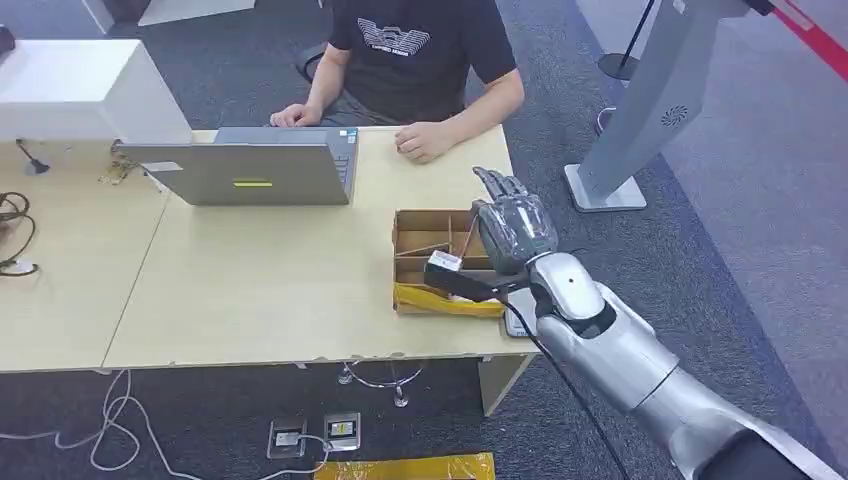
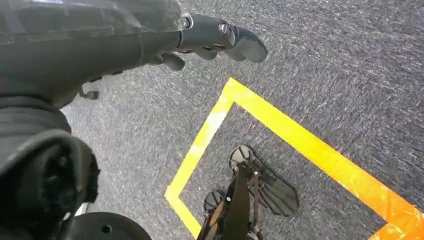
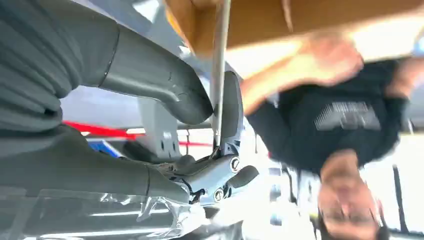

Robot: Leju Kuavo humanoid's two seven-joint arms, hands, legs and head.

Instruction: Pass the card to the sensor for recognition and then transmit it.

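Card (image 3: 220, 65): a thin, flat, pale grey-white piece, seen edge-on in the right wrist view as a narrow straight strip; its face and any print cannot be told.
Card position: pinched between the thick thumb (image 3: 165, 85) and a darker finger of the right hand, held above the cardboard box.
Right hand (image 1: 512, 225): raised over the right end of the table, fingers pointing away from the robot toward the person; it grips the card.
Left hand (image 2: 220, 42): hangs over grey carpet with its fingers extended and slightly apart, holding nothing.
Cardboard box (image 1: 425, 262): shallow, brown, divided into compartments, resting on the table near its right edge; yellow tape runs along its near side.
Table (image 1: 250, 290): light wood surface.
Laptop (image 1: 245, 170): grey, open, its lid back facing the robot.
Person (image 1: 420, 60): seated at the far side in a black printed T-shirt, both hands resting on the table.
Floor marking (image 2: 280, 125): yellow tape lines on the carpet.
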